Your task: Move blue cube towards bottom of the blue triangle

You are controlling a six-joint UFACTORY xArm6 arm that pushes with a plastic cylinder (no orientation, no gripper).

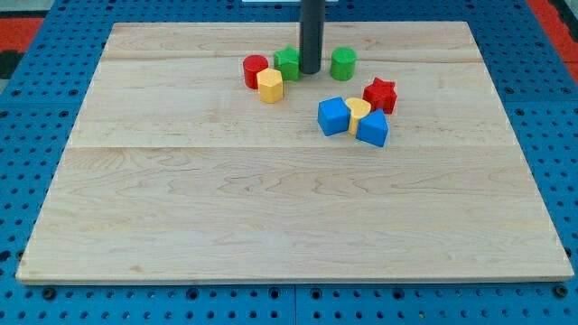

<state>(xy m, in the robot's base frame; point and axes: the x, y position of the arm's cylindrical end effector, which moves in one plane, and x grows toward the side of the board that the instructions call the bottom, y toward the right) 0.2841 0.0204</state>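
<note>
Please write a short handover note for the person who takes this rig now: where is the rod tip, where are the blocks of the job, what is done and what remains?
Tip: my tip sits near the view's top, just right of the green block and left of the green cylinder. It touches neither blue block.
Job's things: the blue cube lies left of the yellow heart-shaped block; the blue triangle block lies right of and slightly below it. All three are bunched together.
Done: nothing visible yet.
Left: bring the tip down to the cube and push it toward the view's bottom, round to below the triangle.
</note>
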